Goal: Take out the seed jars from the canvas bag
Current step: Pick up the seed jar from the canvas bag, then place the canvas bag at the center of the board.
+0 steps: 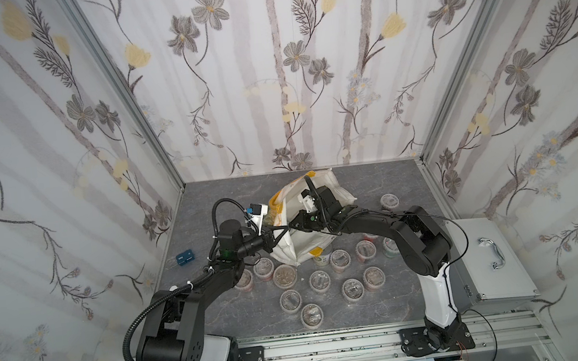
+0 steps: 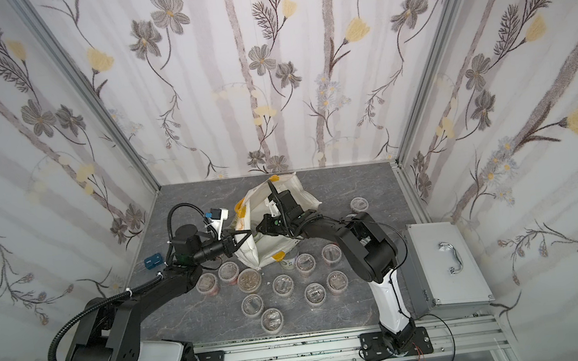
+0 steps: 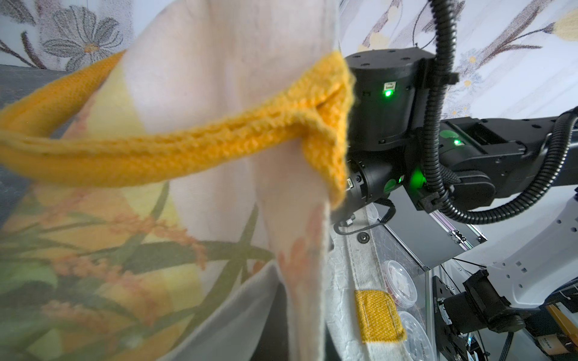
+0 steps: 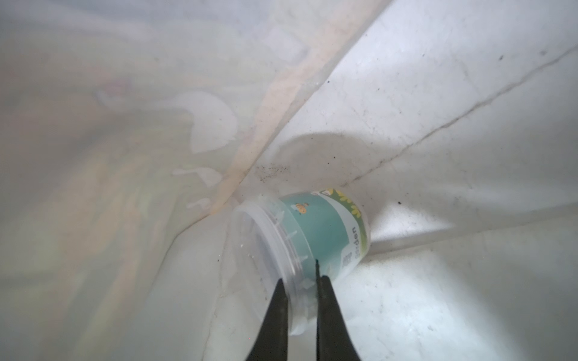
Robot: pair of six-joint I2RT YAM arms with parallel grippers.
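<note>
Jar in bag: a small, round, clear plastic seed jar (image 4: pixel 316 237) with a teal-green label band lies tilted on its side in a fold of the bag's white lining.
Right grip: the right pincer (image 4: pixel 301 281) is closed on that jar, with the rim between its two black fingers.
Bag: the cream-white canvas bag (image 1: pixel 286 254) with yellow handles sits mid-desk.
Left grip: the left pincer (image 1: pixel 279 235) is closed on the bag's rim cloth.
Jars outside: about a dozen seed jars (image 1: pixel 319 281) stand on the grey marbled desk (image 1: pixel 220 307) just in front of the bag.
Surroundings: a silver metal case (image 1: pixel 490 266) lies at the right edge, and a small blue block (image 1: pixel 185 258) lies to the left.
</note>
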